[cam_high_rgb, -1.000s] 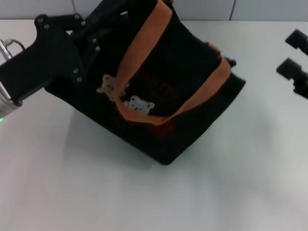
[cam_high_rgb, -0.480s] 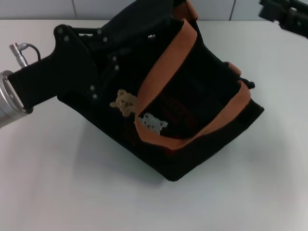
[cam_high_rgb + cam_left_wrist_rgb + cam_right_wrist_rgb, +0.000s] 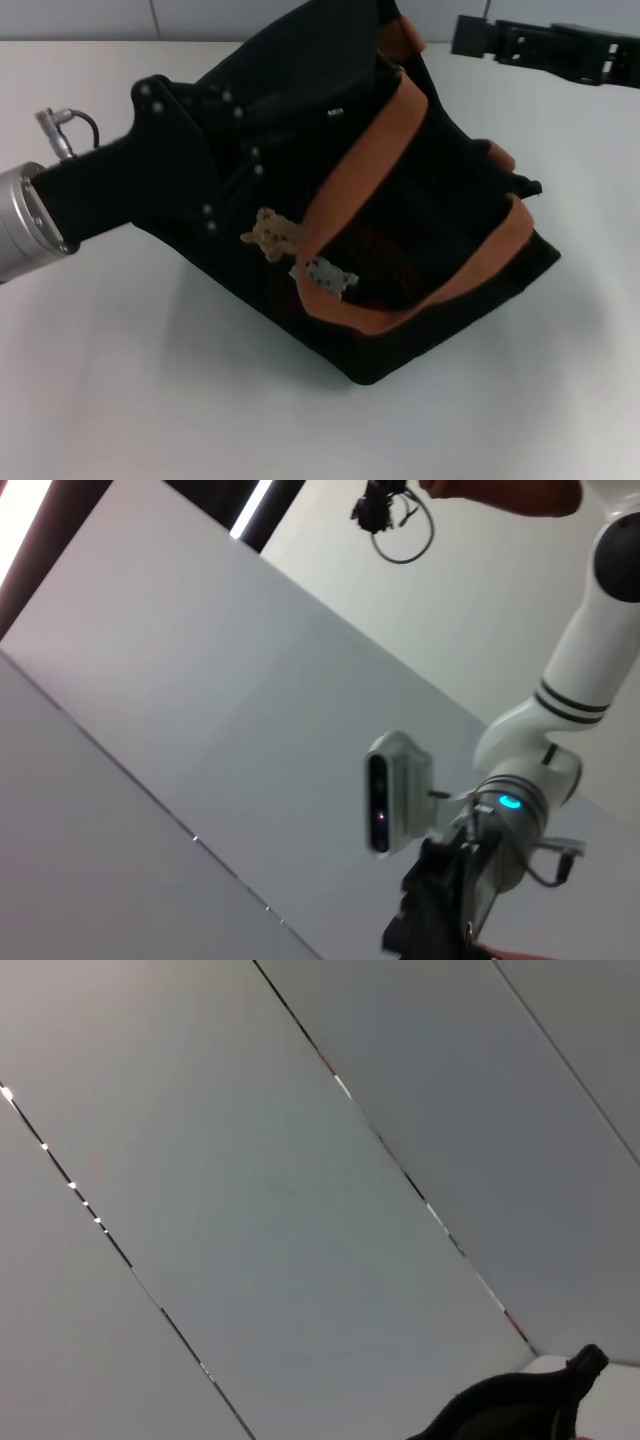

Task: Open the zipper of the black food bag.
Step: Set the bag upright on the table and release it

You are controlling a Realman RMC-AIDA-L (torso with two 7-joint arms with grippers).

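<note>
Black food bag point(image 3: 400, 230) sits tilted on the white table point(image 3: 150, 400). Left gripper point(image 3: 225, 150) is closed on the bag's left end, holding it. Zipper not discernible. Right gripper point(image 3: 475, 35) hovers beyond the bag's far corner, apart; state unclear.

Bare white table point(image 3: 150, 400) lies open before the black food bag point(image 3: 400, 230); the left hand point(image 3: 215, 160) blocks its left end.
</note>
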